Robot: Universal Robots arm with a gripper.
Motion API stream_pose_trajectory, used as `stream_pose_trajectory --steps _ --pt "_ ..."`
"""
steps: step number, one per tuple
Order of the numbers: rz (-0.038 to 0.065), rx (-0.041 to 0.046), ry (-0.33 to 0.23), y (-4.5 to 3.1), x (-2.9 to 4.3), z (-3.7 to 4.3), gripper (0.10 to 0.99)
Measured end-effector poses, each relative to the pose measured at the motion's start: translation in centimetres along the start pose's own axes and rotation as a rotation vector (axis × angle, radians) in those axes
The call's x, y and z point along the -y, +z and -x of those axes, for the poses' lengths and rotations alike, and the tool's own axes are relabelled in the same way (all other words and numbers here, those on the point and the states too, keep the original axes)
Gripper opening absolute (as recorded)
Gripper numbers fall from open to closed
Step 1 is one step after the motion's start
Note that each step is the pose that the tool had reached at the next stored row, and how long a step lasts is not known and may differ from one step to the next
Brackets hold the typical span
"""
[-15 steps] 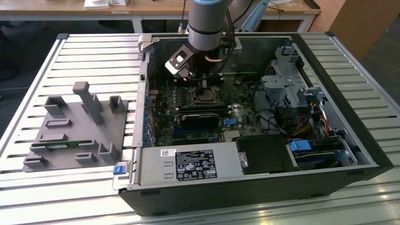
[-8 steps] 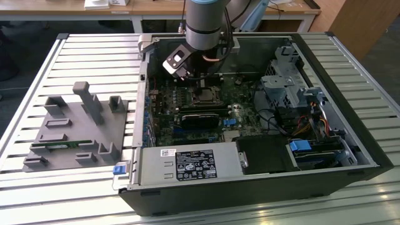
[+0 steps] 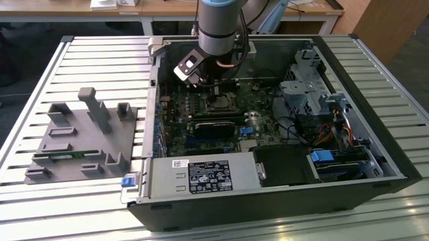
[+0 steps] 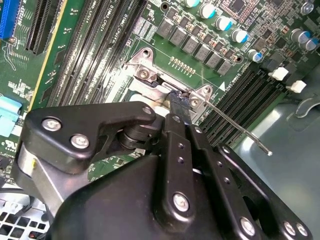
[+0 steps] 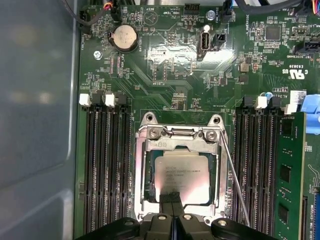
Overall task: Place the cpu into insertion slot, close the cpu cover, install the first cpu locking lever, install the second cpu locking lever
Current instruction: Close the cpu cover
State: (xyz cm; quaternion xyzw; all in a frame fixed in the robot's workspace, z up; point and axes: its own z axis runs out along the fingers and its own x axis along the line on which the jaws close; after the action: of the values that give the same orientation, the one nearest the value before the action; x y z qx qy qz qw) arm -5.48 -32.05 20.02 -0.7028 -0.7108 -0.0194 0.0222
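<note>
1 cpu (image 5: 180, 172) seated under cpu cover (image 5: 145, 175) | gripper (image 5: 172, 202) jaws closed, empty, at cover's edge | you should press frame, not chip.

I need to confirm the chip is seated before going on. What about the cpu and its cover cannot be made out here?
First wrist view: the tool covers the near edge of the cpu and the cpu cover, so full seating is unconfirmed.
Second wrist view: the tool hides nearly all of both.
Exterior view: the insertion slot is too small to judge.
</note>
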Motion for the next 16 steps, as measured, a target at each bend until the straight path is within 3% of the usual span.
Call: stream_pose_trajectory --steps 8,16 --pt "0.001 -0.0035 0.000 0.01 -0.19 -0.02 0.122" --pt "0.001 -0.0039 0.000 -0.65 -0.20 -0.06 0.122"
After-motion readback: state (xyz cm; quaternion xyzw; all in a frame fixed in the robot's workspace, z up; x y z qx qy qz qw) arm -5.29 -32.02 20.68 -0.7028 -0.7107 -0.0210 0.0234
